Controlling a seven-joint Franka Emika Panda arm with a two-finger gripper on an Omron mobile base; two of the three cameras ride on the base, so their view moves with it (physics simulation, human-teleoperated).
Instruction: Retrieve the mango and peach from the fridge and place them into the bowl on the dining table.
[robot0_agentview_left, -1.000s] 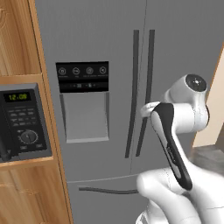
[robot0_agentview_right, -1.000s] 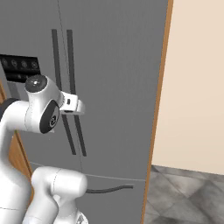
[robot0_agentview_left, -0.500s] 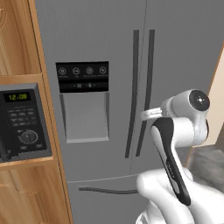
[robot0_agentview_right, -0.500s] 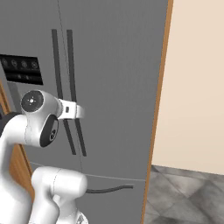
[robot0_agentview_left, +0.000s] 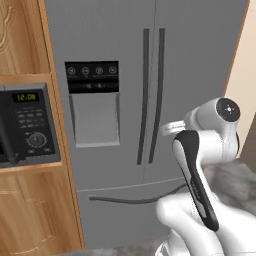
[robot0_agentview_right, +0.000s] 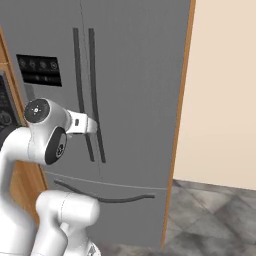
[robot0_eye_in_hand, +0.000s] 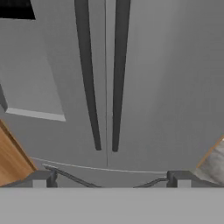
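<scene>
Closest to the camera is the robot's smooth white arm with dark joints (robot0_agentview_left: 200, 170), bent low in front of the tall grey fridge with two doors (robot0_agentview_left: 200, 60). At its end are the jaws (robot0_eye_in_hand: 109, 178), and they stand wide apart and hold nothing; their two small dark tips show at the bottom of the hand view, pointing at the fridge. Just past the jaws are the two long dark bar handles (robot0_eye_in_hand: 101, 74), straight and thin, standing side by side with the gap between the doors running down the middle. Below them a dark curved handle (robot0_agentview_right: 105, 194) lies across the bottom drawer. The fridge doors look flat, hard and a bit shiny, like metal. On the left door sits a black panel with little round buttons (robot0_agentview_left: 92, 77) and a pale grey hollow under it. Beside the fridge is a brown wooden cupboard (robot0_agentview_left: 30, 210) with a black microwave (robot0_agentview_left: 25, 125) set into it. On the other side are a plain cream wall (robot0_agentview_right: 225, 90) and a grey stone floor (robot0_agentview_right: 215, 215). Both doors are shut, so the mango and peach must be inside, hidden. I think the job has hardly begun: the door must be opened, each fruit taken out, and both carried to the bowl.
</scene>
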